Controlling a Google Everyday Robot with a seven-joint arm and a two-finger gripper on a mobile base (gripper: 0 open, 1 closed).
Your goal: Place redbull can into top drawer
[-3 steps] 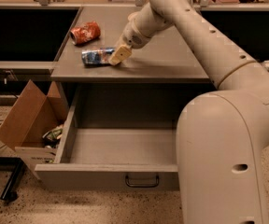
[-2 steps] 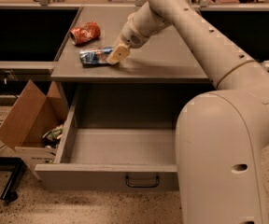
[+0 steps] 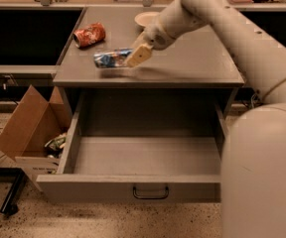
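Note:
The redbull can, blue and silver, lies on its side near the front left of the grey cabinet top. My gripper reaches down from the right and is closed on the can's right end; one pale finger shows in front of it. The can seems just above the surface, with a shadow under it. The top drawer is pulled wide open below, its grey inside bare, with a small dark handle on the front panel.
A red-orange can lies on the cabinet top behind and left of the redbull can. A white dish sits at the back. An open cardboard box stands on the floor left of the drawer. My arm and base fill the right side.
The gripper and the redbull can have shifted slightly right. The drawer stays open.

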